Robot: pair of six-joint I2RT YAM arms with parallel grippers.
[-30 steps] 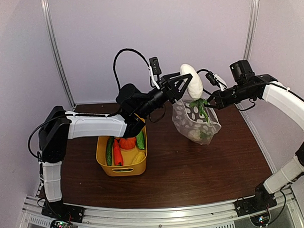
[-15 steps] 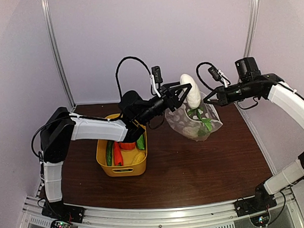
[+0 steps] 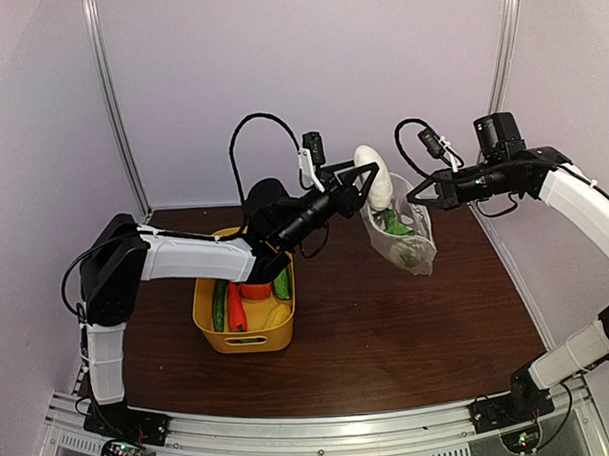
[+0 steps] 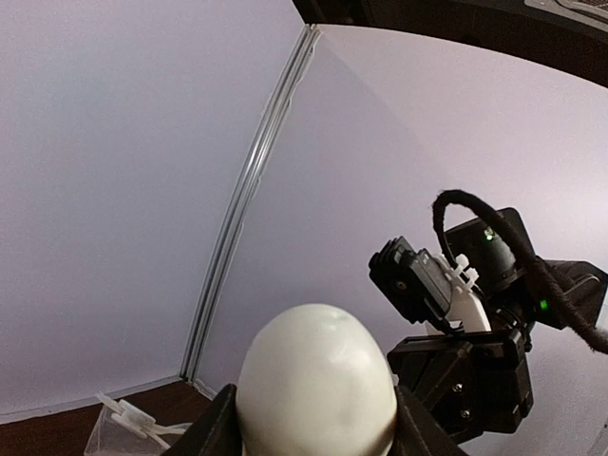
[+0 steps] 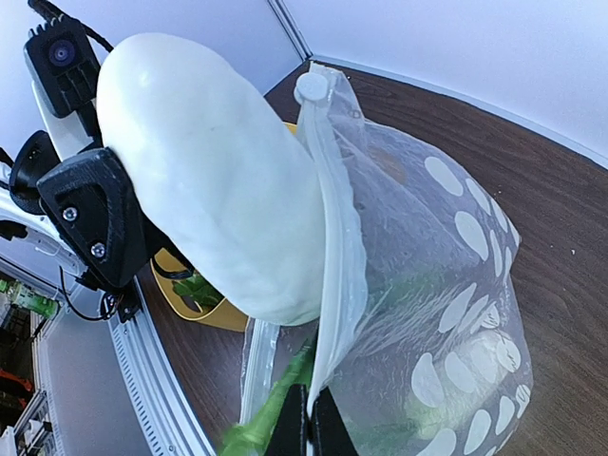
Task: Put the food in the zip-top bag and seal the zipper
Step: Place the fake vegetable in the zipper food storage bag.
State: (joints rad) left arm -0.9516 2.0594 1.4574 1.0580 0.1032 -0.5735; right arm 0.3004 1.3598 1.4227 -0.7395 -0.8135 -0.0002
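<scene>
The right wrist view shows the right gripper (image 5: pixel 310 426) pinching the zipper (image 5: pixel 339 247). Overhead, the left gripper (image 3: pixel 367 186) clamps the white piece (image 3: pixel 371 161) at the zip-top bag (image 3: pixel 412 246) mouth.

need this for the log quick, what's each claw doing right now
Left claw: closed on the white vegetable.
Right claw: shut, pinching the bag by its top edge.

Hanging dotted bag (image 3: pixel 410 246), greens (image 3: pixel 392 223) inside, white vegetable (image 3: pixel 374 178) upright at its mouth
</scene>
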